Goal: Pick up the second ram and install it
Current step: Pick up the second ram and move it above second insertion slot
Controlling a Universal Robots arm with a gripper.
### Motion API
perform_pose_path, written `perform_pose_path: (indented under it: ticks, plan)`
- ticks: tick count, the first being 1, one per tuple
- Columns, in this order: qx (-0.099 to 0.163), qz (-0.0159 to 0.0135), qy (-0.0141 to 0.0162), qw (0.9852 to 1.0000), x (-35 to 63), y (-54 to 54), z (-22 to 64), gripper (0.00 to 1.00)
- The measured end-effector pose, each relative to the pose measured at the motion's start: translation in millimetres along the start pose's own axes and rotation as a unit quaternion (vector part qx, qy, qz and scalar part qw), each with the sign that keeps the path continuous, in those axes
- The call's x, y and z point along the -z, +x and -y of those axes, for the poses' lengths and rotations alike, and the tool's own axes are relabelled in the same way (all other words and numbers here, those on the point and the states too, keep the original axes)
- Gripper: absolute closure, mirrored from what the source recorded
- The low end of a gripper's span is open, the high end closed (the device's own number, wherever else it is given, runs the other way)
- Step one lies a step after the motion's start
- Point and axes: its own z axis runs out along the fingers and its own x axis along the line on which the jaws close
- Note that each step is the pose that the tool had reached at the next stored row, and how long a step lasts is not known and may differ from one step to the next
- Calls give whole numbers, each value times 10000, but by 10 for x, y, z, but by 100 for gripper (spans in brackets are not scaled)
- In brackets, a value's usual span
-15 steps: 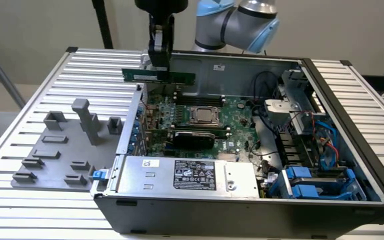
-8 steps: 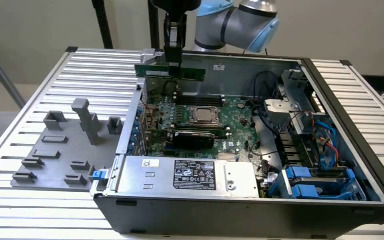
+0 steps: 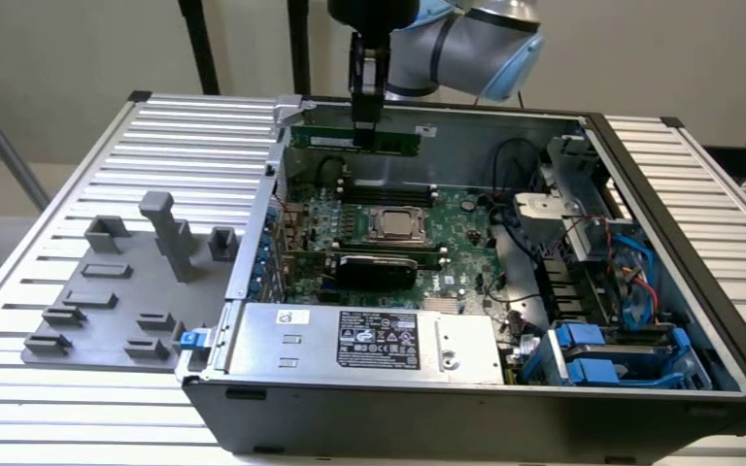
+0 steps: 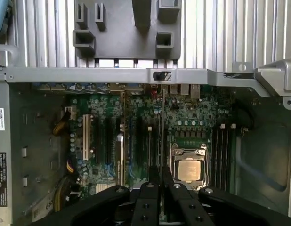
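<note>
Gripper clamped on ram mid-length, over case; likely light, stiff, brittle; central face pinch seems right, clear of contacts.

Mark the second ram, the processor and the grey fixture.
second ram (image 3: 396, 143), exterior view, on its green board face.
processor (image 4: 189, 169), wrist view, on its metal lid.
grey fixture (image 3: 104, 325), exterior view, on its flat base.
</note>
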Motion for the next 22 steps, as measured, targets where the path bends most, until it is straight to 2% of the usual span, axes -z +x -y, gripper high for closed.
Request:
perform_pose_path:
  ticks: [10,20,22]
  plan:
    - [1,0,0,10000,-177,-176,434,86]
    - [3,1,2,10000,-353,-237,548,86]
    - [3,0,1,10000,-362,-238,555,86]
